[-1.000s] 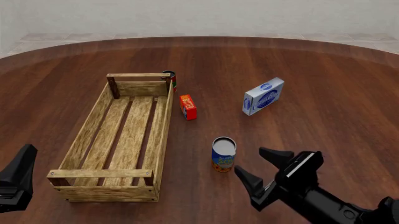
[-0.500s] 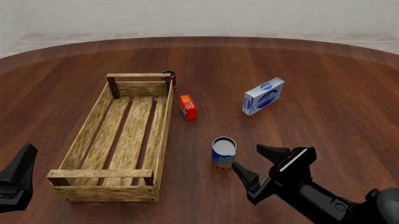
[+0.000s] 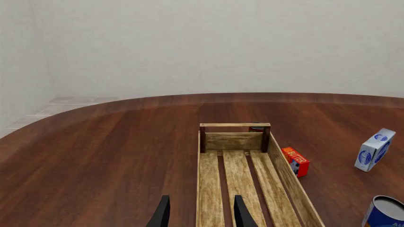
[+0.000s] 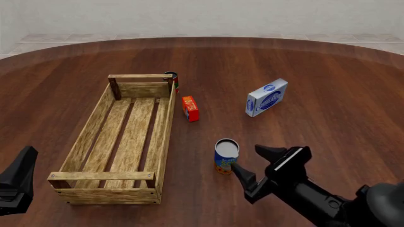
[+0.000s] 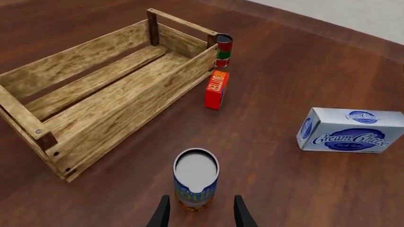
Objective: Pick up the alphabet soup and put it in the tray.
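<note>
The alphabet soup [image 4: 226, 156] [image 5: 195, 178] [image 3: 383, 212], a small can with a blue label, an orange band at its base and a grey top, stands upright on the table to the right of the tray [image 4: 120, 137] [image 5: 94, 104] [image 3: 243, 179]. My right gripper [image 4: 250, 162] [image 5: 200, 215] is open, just to the right of the can, with its fingers short of the can's sides. At the front-left edge my left gripper [image 3: 200, 213] [image 4: 19, 182] hovers open and empty near the tray's near end.
A small red box [image 4: 190, 108] lies right of the tray. A dark red-and-green can [image 4: 171, 79] stands at the tray's far right corner. A blue-and-white cream cheese box [image 4: 266, 97] sits further right.
My right gripper has moved left and forward toward the soup can. The left arm, the can and the tray have not moved.
</note>
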`<state>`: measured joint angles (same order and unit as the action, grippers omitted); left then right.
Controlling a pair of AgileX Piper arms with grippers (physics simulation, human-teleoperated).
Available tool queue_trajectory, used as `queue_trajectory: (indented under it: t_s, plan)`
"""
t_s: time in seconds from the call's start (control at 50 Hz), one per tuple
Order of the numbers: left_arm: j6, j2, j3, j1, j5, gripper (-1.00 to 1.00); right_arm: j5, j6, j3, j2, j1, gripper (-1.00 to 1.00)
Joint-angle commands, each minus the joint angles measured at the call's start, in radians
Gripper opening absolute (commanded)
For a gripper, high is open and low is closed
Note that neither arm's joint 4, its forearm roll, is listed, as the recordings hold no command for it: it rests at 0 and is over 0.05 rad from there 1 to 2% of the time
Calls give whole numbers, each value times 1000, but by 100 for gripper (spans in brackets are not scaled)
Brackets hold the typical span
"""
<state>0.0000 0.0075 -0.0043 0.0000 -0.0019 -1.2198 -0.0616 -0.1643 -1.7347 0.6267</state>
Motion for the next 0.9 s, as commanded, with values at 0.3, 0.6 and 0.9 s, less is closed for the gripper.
queue_trajectory:
  t_s: [0.3,0.6,0.9]
  plan:
    - [0,0,0,0,0,100,0,-7,-37,-46,10,100]
    - [0,0,0,0,0,100,0,-12,-61,-77,12,100]
    - [0,0,0,0,0,100,0,-18,-82,-96,4,100]
